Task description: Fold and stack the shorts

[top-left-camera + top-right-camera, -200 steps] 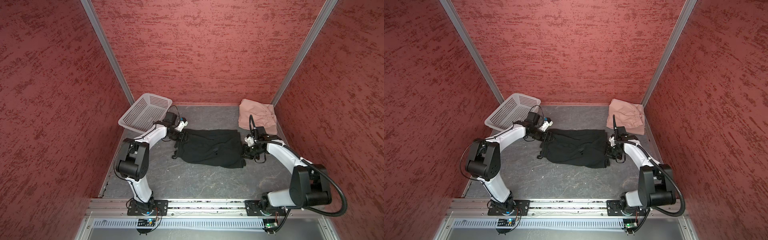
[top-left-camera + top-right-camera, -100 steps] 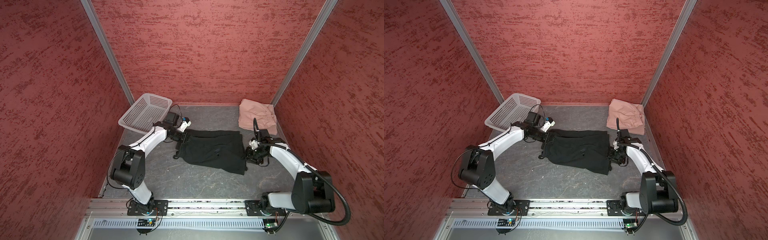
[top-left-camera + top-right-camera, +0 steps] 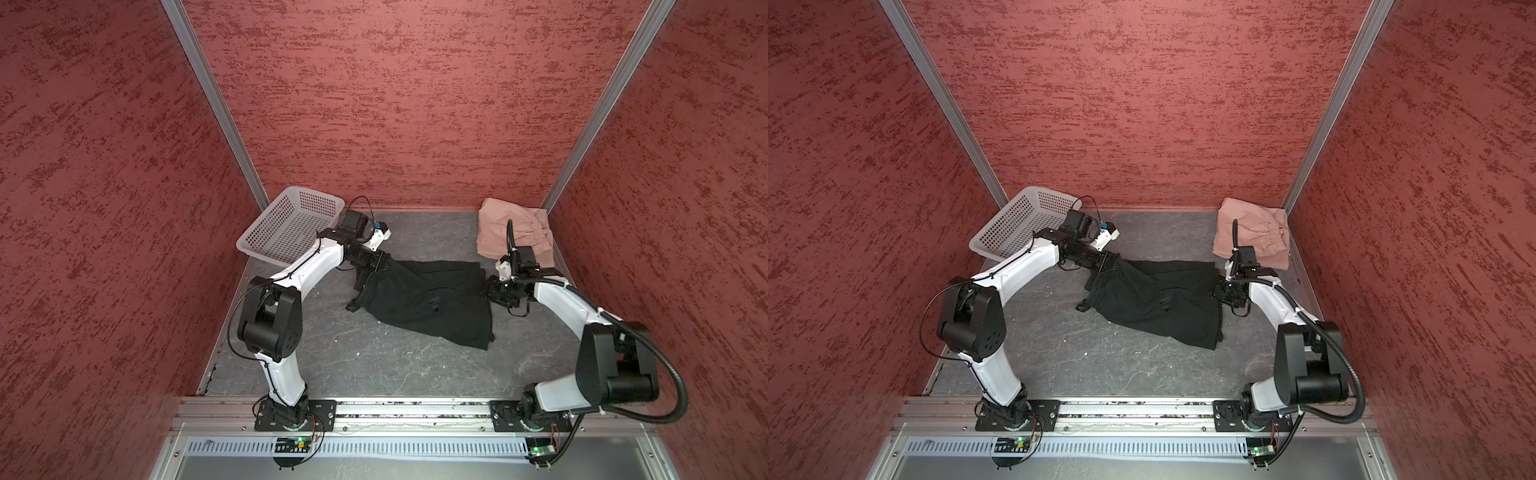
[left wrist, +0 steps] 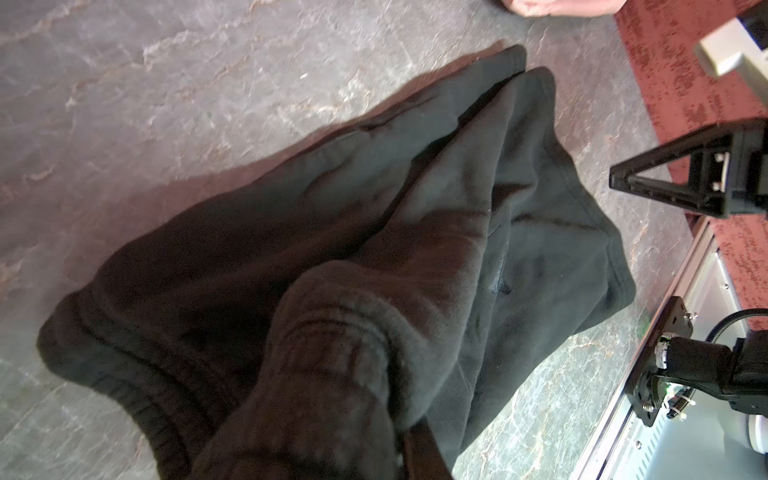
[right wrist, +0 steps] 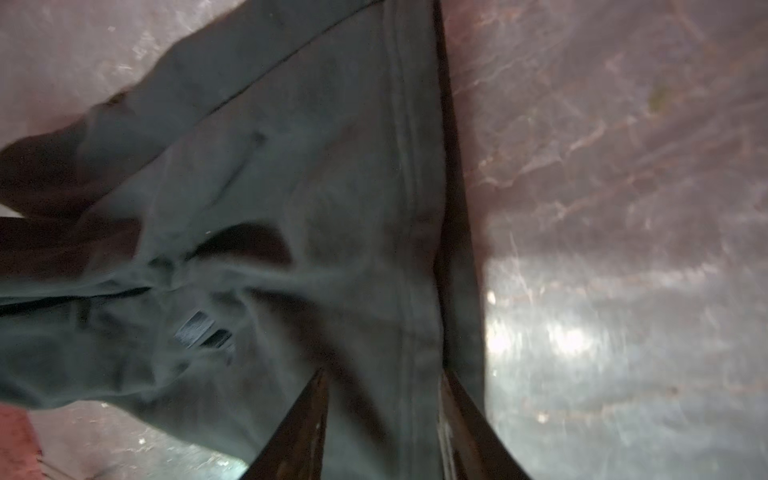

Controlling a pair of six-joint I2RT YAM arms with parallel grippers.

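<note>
My left tool [image 3: 379, 266] is clenched on the black shorts' [image 3: 432, 303] waistband [image 4: 332, 353]; my right tool [image 3: 489, 286] is released, straddling the hem [image 5: 415, 208] opposite.

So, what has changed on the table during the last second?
The left gripper closed on the black shorts at a waistband corner and raised it, so the cloth now tents toward it. The right gripper opened and let go of the hem. The pink shorts and the basket stayed in place.

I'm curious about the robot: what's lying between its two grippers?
The black shorts lie on the floor between the left gripper and the right gripper, seen in both top views.
</note>
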